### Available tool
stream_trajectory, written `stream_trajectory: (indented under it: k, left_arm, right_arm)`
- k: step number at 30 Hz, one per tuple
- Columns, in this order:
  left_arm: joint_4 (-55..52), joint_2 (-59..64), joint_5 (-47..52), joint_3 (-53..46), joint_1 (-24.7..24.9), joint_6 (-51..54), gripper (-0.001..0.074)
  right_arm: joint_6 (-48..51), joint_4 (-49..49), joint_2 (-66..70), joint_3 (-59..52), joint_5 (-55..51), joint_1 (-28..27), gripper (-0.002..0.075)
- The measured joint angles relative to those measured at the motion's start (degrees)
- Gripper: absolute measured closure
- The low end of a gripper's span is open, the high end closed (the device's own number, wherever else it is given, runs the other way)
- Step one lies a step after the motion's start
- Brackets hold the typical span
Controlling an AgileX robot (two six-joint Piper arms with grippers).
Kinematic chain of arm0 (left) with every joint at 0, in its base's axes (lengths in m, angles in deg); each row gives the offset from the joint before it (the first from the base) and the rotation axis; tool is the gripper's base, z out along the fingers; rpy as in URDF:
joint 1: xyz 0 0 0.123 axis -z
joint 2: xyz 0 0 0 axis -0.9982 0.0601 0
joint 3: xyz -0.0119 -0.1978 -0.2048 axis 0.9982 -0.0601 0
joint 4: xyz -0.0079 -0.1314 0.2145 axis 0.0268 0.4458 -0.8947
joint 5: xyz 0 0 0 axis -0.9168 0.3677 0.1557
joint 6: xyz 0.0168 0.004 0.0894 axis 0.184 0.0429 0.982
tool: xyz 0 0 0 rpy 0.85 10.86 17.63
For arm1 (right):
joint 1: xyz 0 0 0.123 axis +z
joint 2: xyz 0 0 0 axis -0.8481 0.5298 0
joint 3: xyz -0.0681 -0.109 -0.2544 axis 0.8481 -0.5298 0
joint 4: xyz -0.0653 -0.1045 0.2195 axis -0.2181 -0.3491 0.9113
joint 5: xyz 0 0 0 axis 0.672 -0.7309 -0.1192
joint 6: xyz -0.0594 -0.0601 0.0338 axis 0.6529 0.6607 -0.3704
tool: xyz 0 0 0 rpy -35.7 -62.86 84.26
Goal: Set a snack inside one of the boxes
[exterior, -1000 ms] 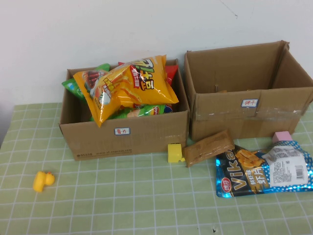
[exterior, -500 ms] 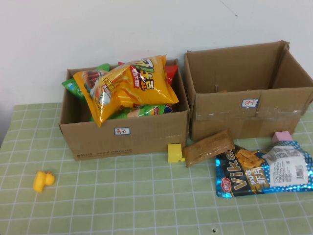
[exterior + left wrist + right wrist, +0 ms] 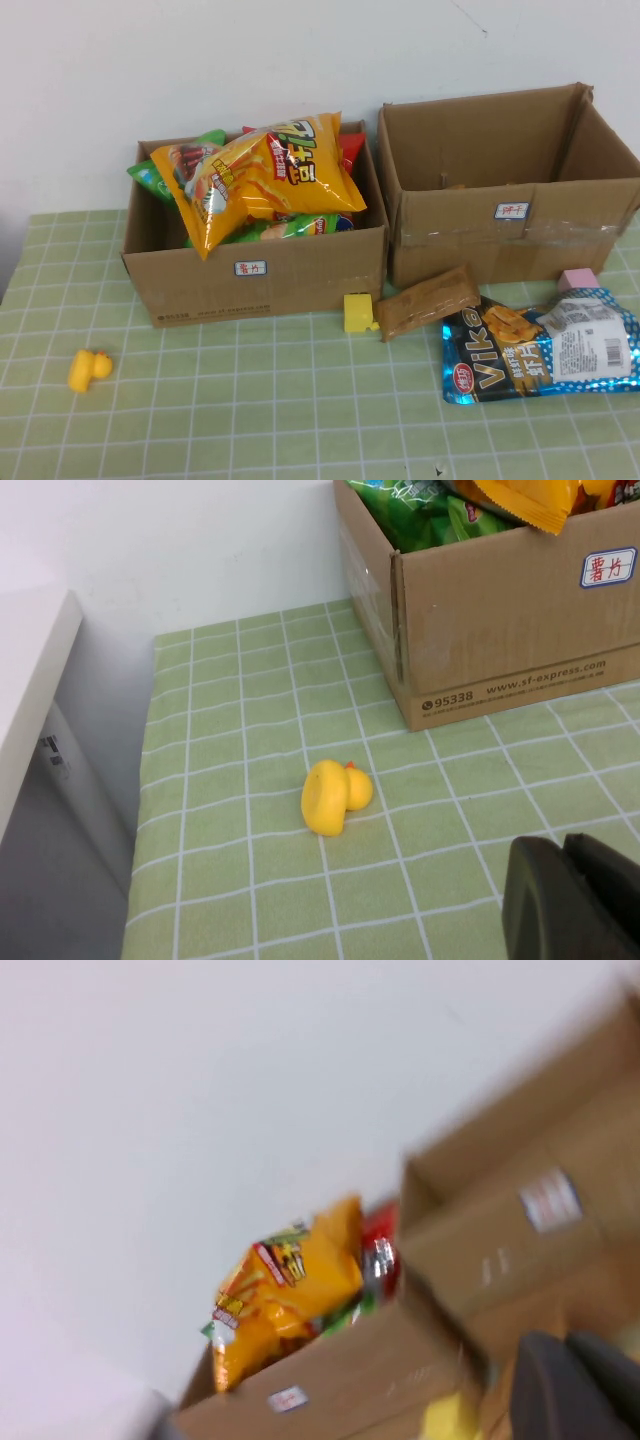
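Note:
A blue "Vike" snack bag (image 3: 540, 345) lies flat on the table at the front right. A brown snack packet (image 3: 428, 300) leans against the right cardboard box (image 3: 510, 215), whose inside looks bare. The left cardboard box (image 3: 255, 275) is heaped with snacks, an orange chip bag (image 3: 260, 175) on top. Neither arm shows in the high view. My left gripper (image 3: 565, 845) is shut and empty, well above the table in front of the left box (image 3: 500, 640). My right gripper (image 3: 568, 1345) is shut and empty, facing both boxes; the orange bag (image 3: 290, 1295) shows there too.
A yellow toy duck (image 3: 88, 369) lies at the front left, also in the left wrist view (image 3: 335, 797). A yellow block (image 3: 357, 312) sits between the boxes' fronts. A pink block (image 3: 577, 279) sits by the right box. The table's left edge (image 3: 145, 810) drops off beside the duck.

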Motion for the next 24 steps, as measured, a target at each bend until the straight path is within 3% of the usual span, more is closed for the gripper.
stream_trajectory:
  k: [6, 12, 24]
  left_arm:
    - [0.0, 0.0, 0.0, 0.0, 0.0, 0.0, 0.0736]
    - [0.0, 0.0, 0.0, 0.0, 0.0, 0.0, 0.0736]
    - [0.0, 0.0, 0.0, 0.0, 0.0, 0.0, 0.0736]
  right_arm:
    - [23.3, -7.7, 11.2, 16.6, -8.9, 0.0, 0.0728]
    - [39.1, -16.5, 30.1, 34.4, -21.1, 0.0, 0.0728]
    - [55.0, -20.0, 64.7, 58.2, -34.1, 0.0, 0.0728]
